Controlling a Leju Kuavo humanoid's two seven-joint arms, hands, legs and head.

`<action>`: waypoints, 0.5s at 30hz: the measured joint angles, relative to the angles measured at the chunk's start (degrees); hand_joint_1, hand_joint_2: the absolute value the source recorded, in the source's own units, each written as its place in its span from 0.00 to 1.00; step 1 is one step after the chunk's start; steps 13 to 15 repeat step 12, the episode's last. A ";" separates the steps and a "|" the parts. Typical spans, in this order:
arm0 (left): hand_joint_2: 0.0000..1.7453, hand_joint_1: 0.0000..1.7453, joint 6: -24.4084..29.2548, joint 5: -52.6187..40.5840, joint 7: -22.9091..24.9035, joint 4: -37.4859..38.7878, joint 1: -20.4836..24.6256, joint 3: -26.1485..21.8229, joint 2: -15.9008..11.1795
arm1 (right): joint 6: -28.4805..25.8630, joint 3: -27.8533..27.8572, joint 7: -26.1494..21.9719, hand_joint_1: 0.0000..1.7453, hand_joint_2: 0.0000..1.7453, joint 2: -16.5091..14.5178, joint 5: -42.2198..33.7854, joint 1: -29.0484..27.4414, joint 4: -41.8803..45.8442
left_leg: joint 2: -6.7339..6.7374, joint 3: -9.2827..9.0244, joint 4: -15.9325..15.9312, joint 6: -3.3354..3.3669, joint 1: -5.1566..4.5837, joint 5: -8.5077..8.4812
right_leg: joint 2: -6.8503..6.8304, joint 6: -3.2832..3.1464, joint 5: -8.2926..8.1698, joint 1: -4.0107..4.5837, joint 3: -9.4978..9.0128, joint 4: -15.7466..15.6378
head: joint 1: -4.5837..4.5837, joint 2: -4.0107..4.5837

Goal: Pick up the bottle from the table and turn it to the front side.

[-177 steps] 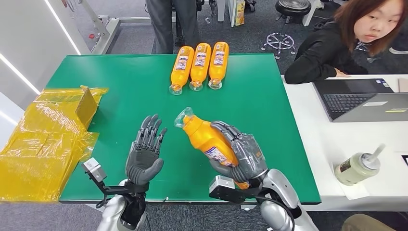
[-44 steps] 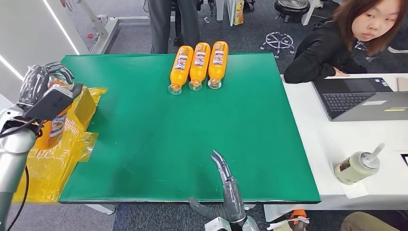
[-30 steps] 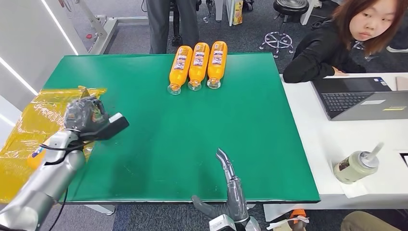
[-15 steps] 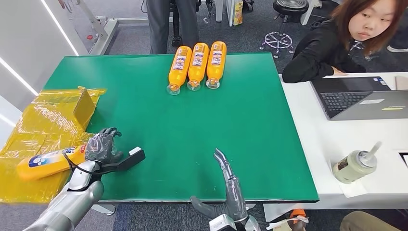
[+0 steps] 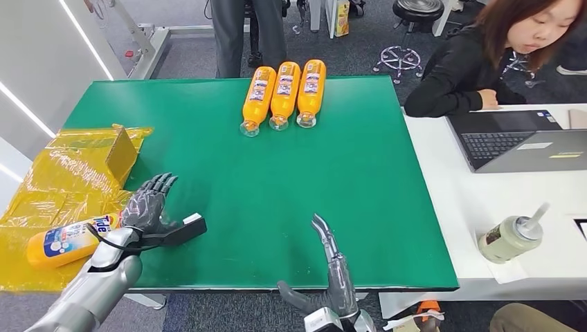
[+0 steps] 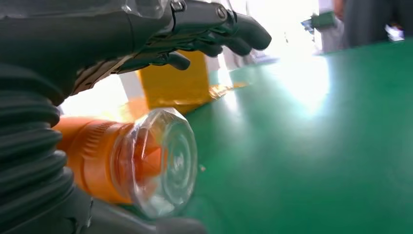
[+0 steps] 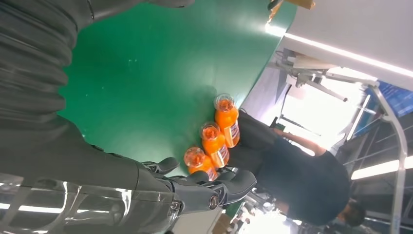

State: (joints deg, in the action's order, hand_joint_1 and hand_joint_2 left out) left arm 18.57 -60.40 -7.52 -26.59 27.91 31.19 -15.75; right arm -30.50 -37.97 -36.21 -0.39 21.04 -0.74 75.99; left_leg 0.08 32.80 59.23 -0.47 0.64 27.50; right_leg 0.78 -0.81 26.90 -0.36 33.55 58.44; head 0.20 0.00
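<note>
Resting at the lower left of the frame, my left hand (image 5: pixel 147 206) has its fingers spread and holds nothing; the orange Tide bottle (image 5: pixel 69 240) lies just beside it on the yellow plastic wrap (image 5: pixel 66 173). At the bottom centre, my right hand (image 5: pixel 331 277) is also empty, fingers extended.

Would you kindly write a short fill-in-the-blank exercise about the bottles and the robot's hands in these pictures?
1. The row at the far edge of the green table holds ___ orange bottles.
2. The bottle beside the left hand lies on ___ plastic wrapping.
3. The right hand holds ___.
4. The laptop sits on the ___ table.

Missing words: three; yellow; nothing; white
</note>
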 joint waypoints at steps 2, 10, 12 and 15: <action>1.00 0.00 -5.86 4.44 -3.61 -4.87 -1.25 -1.08 -1.39 | -0.34 0.29 -0.39 0.00 1.00 0.00 -0.55 0.00 -0.27 | 0.02 0.03 0.00 0.00 0.01 0.00 | 0.02 -0.01 0.00 0.01 0.04 0.01 | 0.01 0.00; 1.00 0.00 -22.18 19.96 -7.95 -27.97 -3.11 -2.87 -10.17 | -0.11 2.10 -0.65 0.00 1.00 0.01 -1.26 0.01 -0.31 | -0.01 0.11 0.00 -0.02 0.02 -0.02 | -0.01 -0.02 -0.01 0.03 0.10 0.02 | 0.00 0.00; 1.00 0.00 -24.37 22.49 -8.08 -31.81 -3.08 -2.87 -11.78 | -0.04 2.53 -0.64 0.00 1.00 0.03 -1.26 -0.01 -0.06 | 0.00 0.11 0.00 -0.02 0.02 -0.03 | 0.00 -0.04 -0.02 0.02 0.10 0.02 | 0.00 0.00; 1.00 0.00 -24.37 22.49 -8.08 -31.81 -3.08 -2.87 -11.78 | -0.04 2.53 -0.64 0.00 1.00 0.03 -1.26 -0.01 -0.06 | 0.00 0.11 0.00 -0.02 0.02 -0.03 | 0.00 -0.04 -0.02 0.02 0.10 0.02 | 0.00 0.00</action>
